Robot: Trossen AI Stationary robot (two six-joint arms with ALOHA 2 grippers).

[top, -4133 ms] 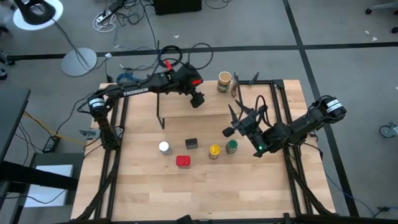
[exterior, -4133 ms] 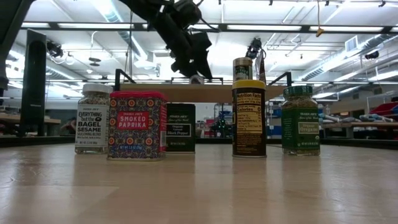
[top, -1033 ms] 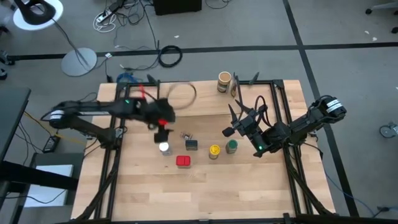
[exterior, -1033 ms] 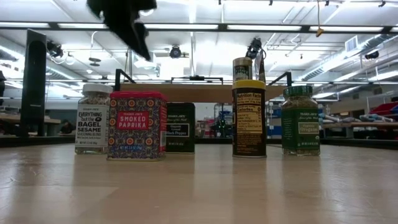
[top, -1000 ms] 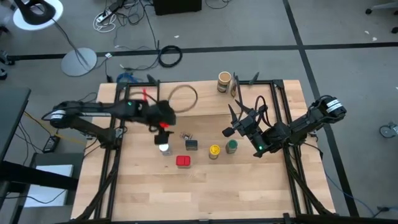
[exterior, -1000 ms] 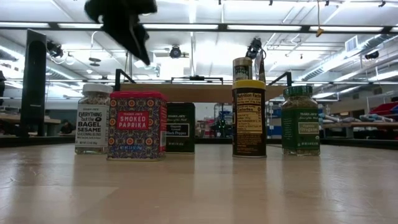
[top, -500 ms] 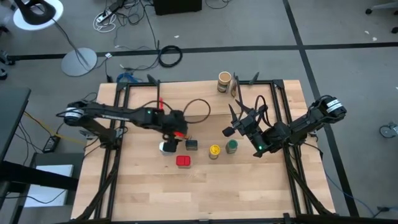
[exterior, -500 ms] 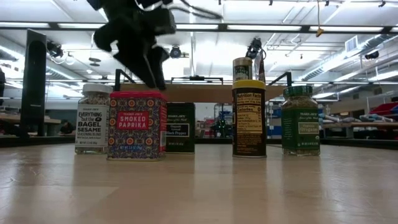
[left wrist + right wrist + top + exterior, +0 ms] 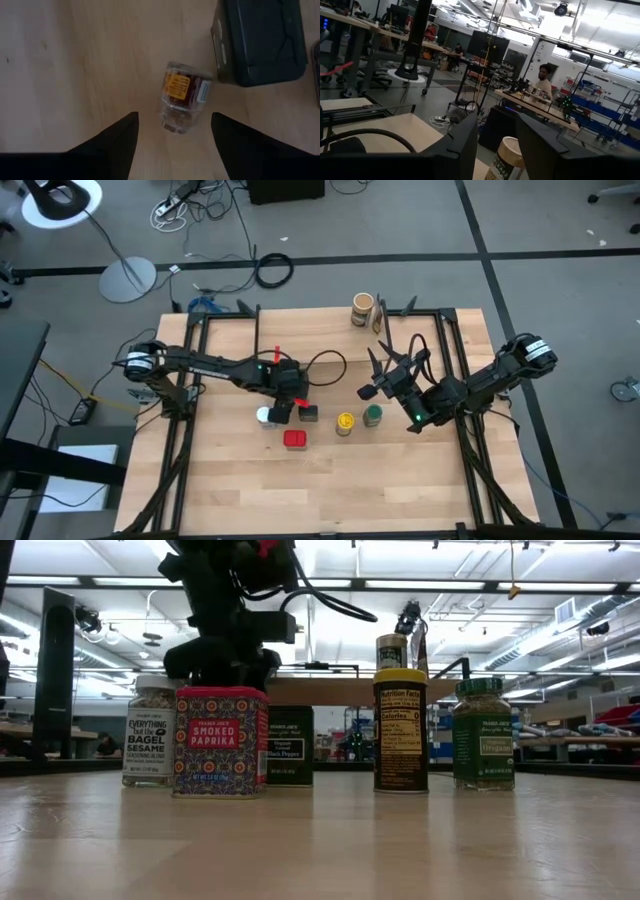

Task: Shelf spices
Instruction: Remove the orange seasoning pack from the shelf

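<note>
Jar on its side beside dark tin, straight ahead of open left gripper, long axis pointing between fingers, not across; right gripper far beyond tin, part-open, empty.

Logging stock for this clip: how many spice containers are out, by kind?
Tins: 2 (red tin, dark tin)
Jars: 4 (white-lidded jar, yellow-lidded jar, green jar, small jar lying on its side)
Canisters: 1 (brown canister)
Total: 7
</note>
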